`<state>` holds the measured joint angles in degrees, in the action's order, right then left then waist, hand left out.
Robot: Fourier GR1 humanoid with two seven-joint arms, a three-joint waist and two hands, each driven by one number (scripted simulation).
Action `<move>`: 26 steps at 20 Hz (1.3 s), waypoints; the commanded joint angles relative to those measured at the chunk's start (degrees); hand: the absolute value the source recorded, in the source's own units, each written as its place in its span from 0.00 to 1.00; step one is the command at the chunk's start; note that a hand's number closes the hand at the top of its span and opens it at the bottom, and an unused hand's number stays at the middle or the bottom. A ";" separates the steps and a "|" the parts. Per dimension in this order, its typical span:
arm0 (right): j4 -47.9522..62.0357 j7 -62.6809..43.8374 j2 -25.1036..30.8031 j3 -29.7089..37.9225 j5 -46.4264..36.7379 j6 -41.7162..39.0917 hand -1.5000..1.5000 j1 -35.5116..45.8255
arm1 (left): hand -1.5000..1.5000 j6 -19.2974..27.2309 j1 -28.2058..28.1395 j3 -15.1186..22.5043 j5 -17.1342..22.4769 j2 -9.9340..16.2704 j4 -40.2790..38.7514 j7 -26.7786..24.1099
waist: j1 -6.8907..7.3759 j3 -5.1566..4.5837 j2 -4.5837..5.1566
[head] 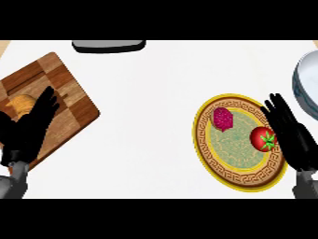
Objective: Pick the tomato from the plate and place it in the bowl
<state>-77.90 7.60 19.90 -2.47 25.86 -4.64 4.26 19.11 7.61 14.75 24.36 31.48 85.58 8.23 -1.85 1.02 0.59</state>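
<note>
A plate (220, 161) with a yellow rim and a brown patterned band lies on the white table (148, 102), toward the right. It holds two things: a tomato (262, 138) at its right side, and a dark pink, bumpy fruit (223, 118) near its upper middle, apart from the tomato. The tomato is round, with no clear long axis; its green stem star shows on its right half, facing up and to the right. The right robot hand (292, 135) is open, its straight fingers pointing up along the plate's right rim, just beside the tomato and partly overlapping its right edge. A pale bowl (309, 88) sits at the right edge, up and right of the plate; nothing shows inside it. At the left, a wooden board (58, 86) carries a small tan object (22, 102), partly hidden by the left robot hand (24, 128), which is open above the board.
</note>
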 commanded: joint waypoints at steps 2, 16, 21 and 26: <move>-5.07 11.89 4.73 2.28 -5.09 -3.12 1.00 -2.50 | 0.50 -2.11 3.00 1.64 0.21 -3.11 0.03 -0.43 | -0.17 -1.02 -0.73; -20.52 51.67 3.26 6.74 -30.48 14.25 0.00 -20.70 | 0.50 -5.43 0.15 8.87 1.15 -12.96 4.99 -5.59 | -0.13 -1.10 -0.95; -25.61 42.47 4.41 12.53 -41.29 26.21 0.00 -30.54 | 0.50 -8.00 -1.28 7.09 2.50 -11.93 3.85 -7.31 | -0.76 -1.31 -0.81; -39.22 25.24 5.08 12.00 -49.72 25.70 0.00 -41.64 | 0.50 -7.31 0.35 7.88 1.06 -12.86 4.45 -6.14 | -0.02 -1.32 -0.64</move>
<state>-108.59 42.74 24.41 9.49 -17.37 19.44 -30.26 11.53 7.50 21.78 26.47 19.76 90.43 2.30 -2.19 -0.24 -0.21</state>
